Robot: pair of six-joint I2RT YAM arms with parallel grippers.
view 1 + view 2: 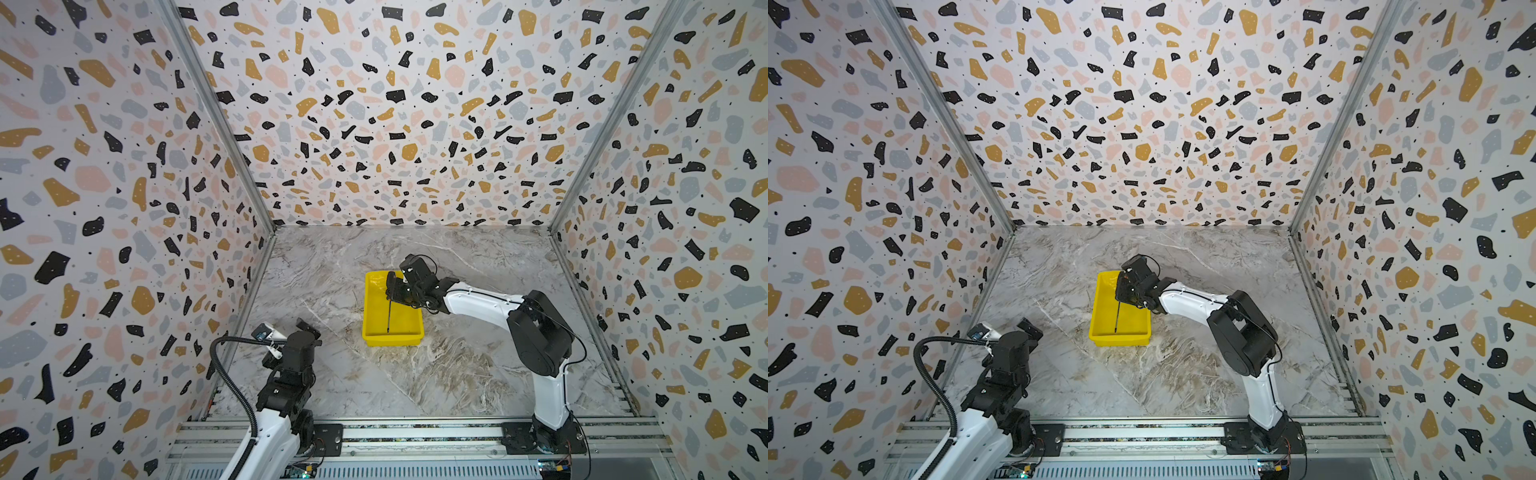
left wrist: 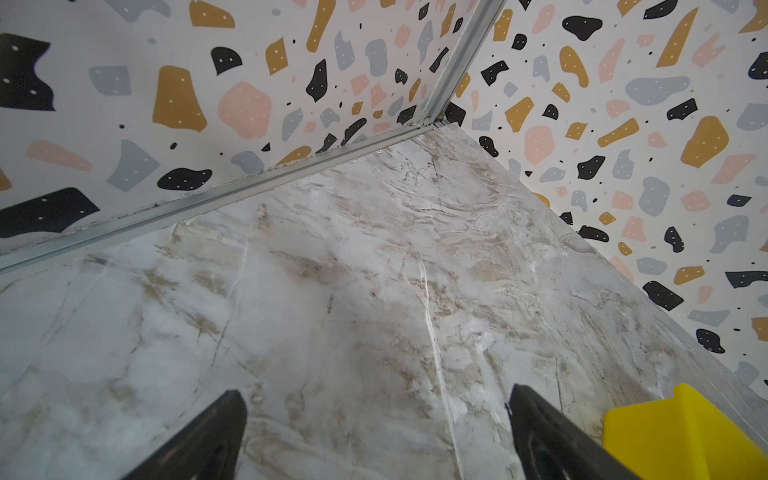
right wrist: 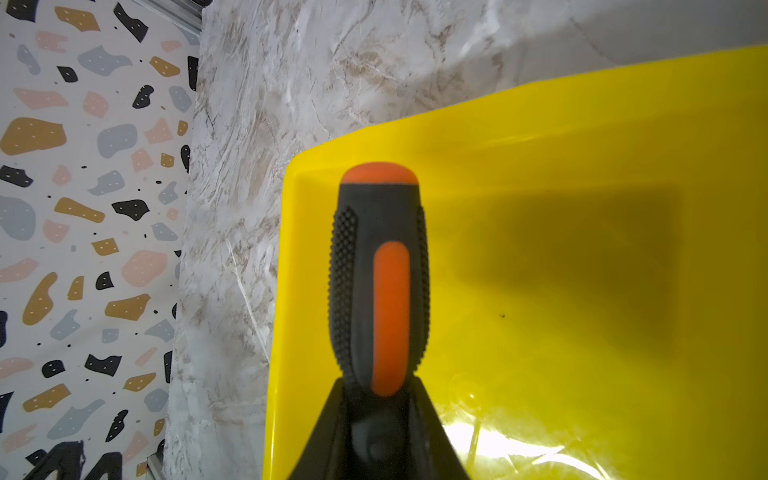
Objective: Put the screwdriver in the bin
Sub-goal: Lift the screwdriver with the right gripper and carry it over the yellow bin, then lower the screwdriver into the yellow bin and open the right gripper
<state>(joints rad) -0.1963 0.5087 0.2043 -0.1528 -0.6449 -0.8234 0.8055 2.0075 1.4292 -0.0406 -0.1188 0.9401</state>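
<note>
We show a marble-patterned tabletop (image 1: 457, 374), grey-white with brown veining, bordered where it meets the walls by metal edge strips (image 2: 208, 199). Directly on it we find the yellow bin (image 1: 392, 337), near the middle, lying flat, long sides running front to back in both top views.

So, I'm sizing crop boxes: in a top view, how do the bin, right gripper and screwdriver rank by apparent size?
1. bin
2. right gripper
3. screwdriver: only its thin shaft shows clearly, and the gripper mostly hides the handle.
</note>
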